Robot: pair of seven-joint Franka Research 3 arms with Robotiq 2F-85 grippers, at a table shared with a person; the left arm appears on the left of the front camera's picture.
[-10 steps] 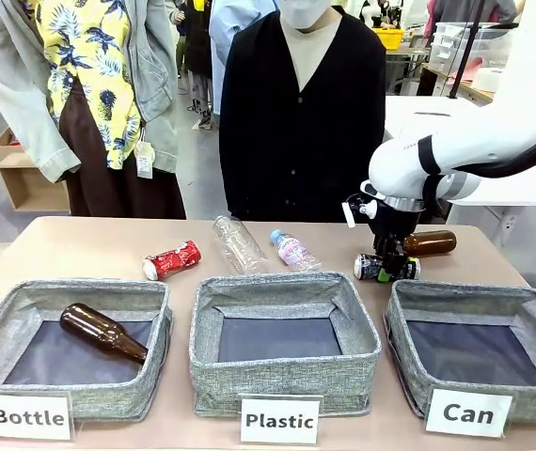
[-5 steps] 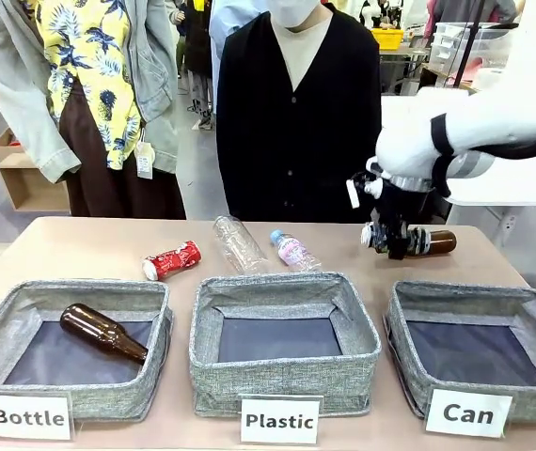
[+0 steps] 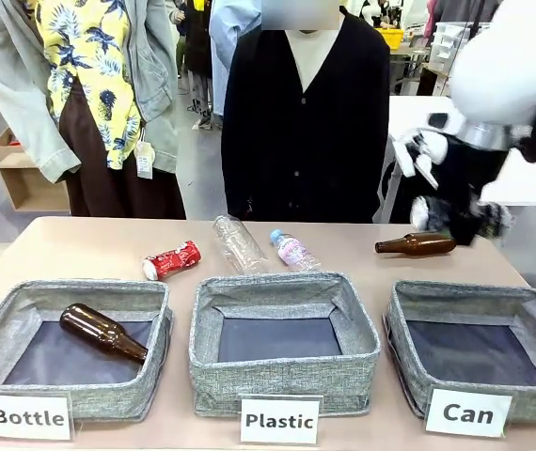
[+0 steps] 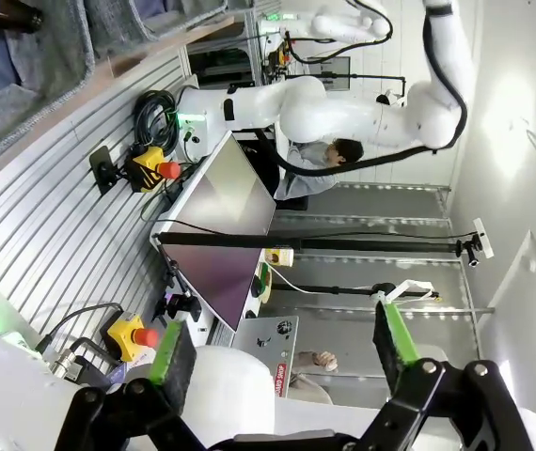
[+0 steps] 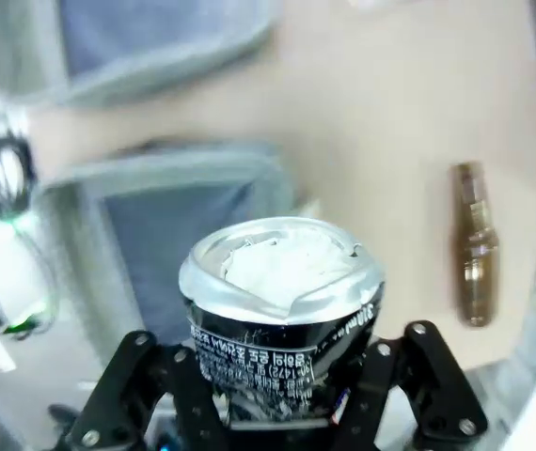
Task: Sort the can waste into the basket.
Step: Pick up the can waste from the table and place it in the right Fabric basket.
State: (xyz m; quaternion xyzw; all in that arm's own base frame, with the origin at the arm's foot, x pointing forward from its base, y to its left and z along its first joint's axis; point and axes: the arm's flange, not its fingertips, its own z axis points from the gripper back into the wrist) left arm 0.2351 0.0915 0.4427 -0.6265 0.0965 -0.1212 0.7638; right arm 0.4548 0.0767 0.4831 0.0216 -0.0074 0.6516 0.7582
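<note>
Right tool (image 5: 282,381): pinching the black can (image 5: 282,301) across its crushed body, silver top end facing the wrist camera. In the front view, tool and can are motion-blurred. They are lifted clear of the counter (image 3: 80,246), over its far right corner, beyond the Can basket (image 3: 475,299).

Can basket: sits at the near right of the counter, dark lining bare.

Red can (image 3: 171,260): on its side toward the far edge, left of middle. It lies just past the far right corner of the Bottle basket (image 3: 80,291), not touching it.

Left tool (image 4: 282,343): fingers spread wide, green pads (image 4: 167,349) with nothing between them.

Two clear plastic bottles (image 3: 238,242) lie side by side beyond the Plastic basket (image 3: 277,284).

One brown bottle (image 3: 417,245) lies on its side near the far right edge, between the raised tool and the Can basket. Another bottle (image 3: 103,331) lies inside the Bottle basket.
</note>
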